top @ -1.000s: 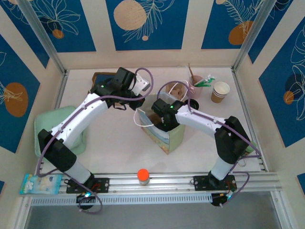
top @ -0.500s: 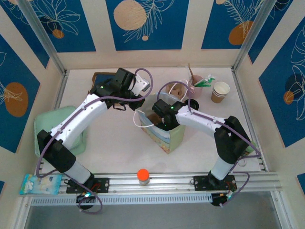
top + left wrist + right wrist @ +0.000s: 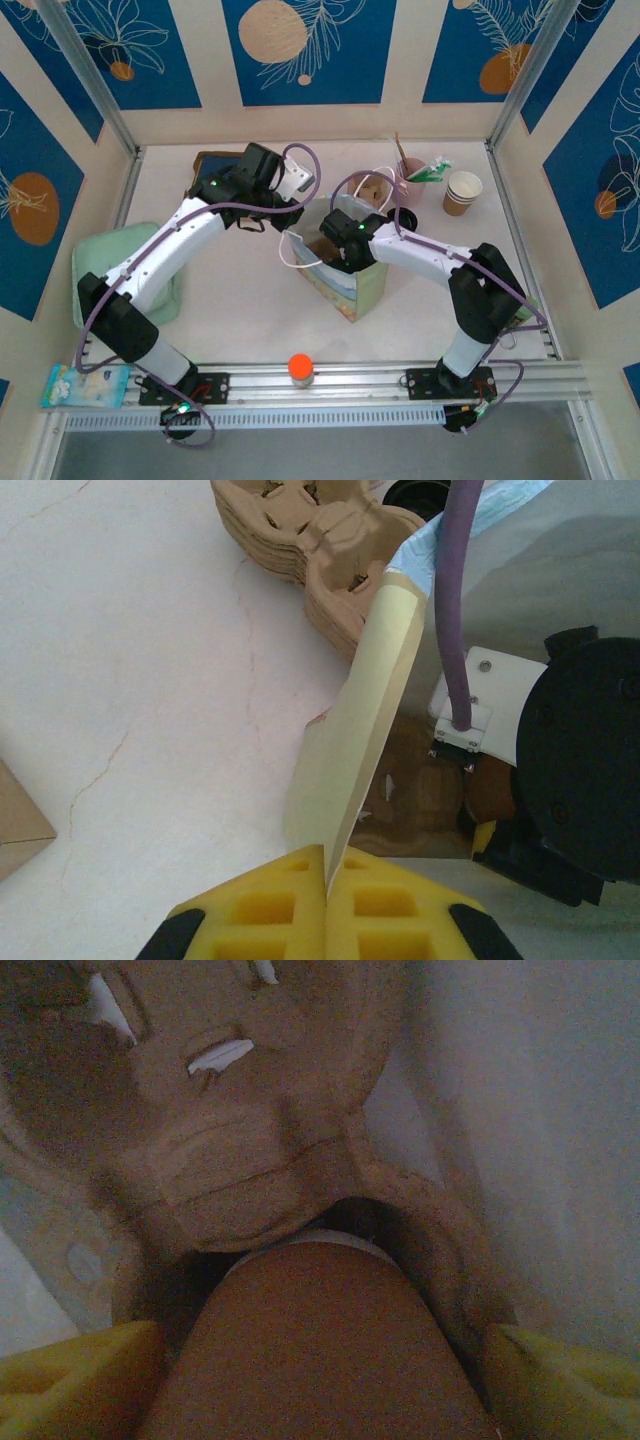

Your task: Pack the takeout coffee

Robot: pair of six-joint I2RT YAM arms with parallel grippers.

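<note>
Two arms meet at a pale green paper bag point(image 3: 352, 288) in mid-table. Seen from above, the left gripper point(image 3: 297, 218) is at the bag's left rim, while the right arm point(image 3: 420, 245) plunges its wrist into the open mouth. Behind the bag stand a stack of cup carriers point(image 3: 375, 186), a black lid point(image 3: 405, 217) and, farther off, a stack of paper cups point(image 3: 462, 192).

From the left wrist, the yellow fingers point(image 3: 270, 910) are pressed together on the bag's cream-coloured rim, pinching it and holding the mouth open. A brown carrier point(image 3: 420, 800) lies at the bottom inside.

From the right wrist, in the gloom of the bag, the right gripper point(image 3: 320, 1380) stands wide around a brown coffee cup point(image 3: 320, 1310), with a finger at each side. The cup hangs just above a socket of the carrier.

By the look of it, the packing is well under way: the carrier is in and the cup is nearly seated. Setting the cup down, letting go, drawing the arm out and freeing the rim are left. Whether the cup wears a lid cannot be told.
</note>
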